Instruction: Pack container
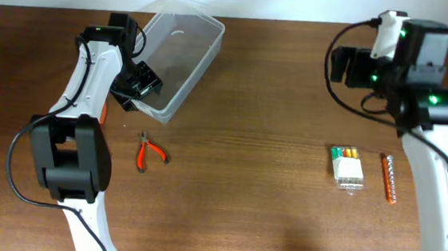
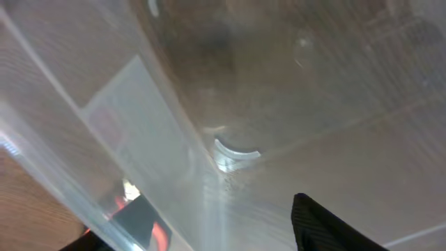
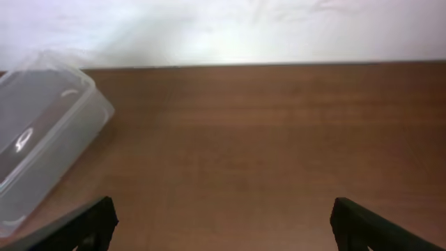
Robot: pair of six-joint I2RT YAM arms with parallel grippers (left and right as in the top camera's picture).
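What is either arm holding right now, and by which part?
The left gripper is closing to grip the clear plastic rectangular container by its near wall and rim. The right gripper is open, holding nothing.

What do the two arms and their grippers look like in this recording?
Both arms have white link shells with black joint housings and black cables looping alongside. The left arm ends in a black gripper. The right arm shows green indicator lights near its black wrist block, and the right gripper has dark, wedge-shaped fingers.
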